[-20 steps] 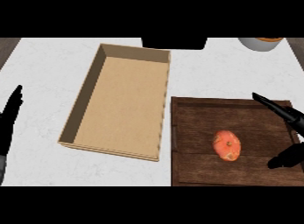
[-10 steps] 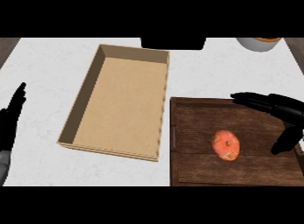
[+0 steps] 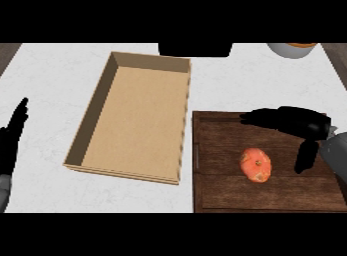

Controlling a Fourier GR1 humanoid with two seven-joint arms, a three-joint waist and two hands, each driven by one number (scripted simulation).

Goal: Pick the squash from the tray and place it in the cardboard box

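Lying mid-tray, the orange, oval, mottled squash sits on the dark wood-plank tray, w/ the right robot hand open at its 1 o'clock, not touching. Rounded skin could roll out of a off-center pinch. Matte cardboard box lies at 9 o'clock on the white table; left robot hand rests open, far left.

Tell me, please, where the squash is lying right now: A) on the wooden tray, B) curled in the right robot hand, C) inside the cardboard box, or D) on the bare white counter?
A: the squash lies on the dark wooden tray, with the right robot hand above it and not holding it, and the cardboard box to its left holds nothing.
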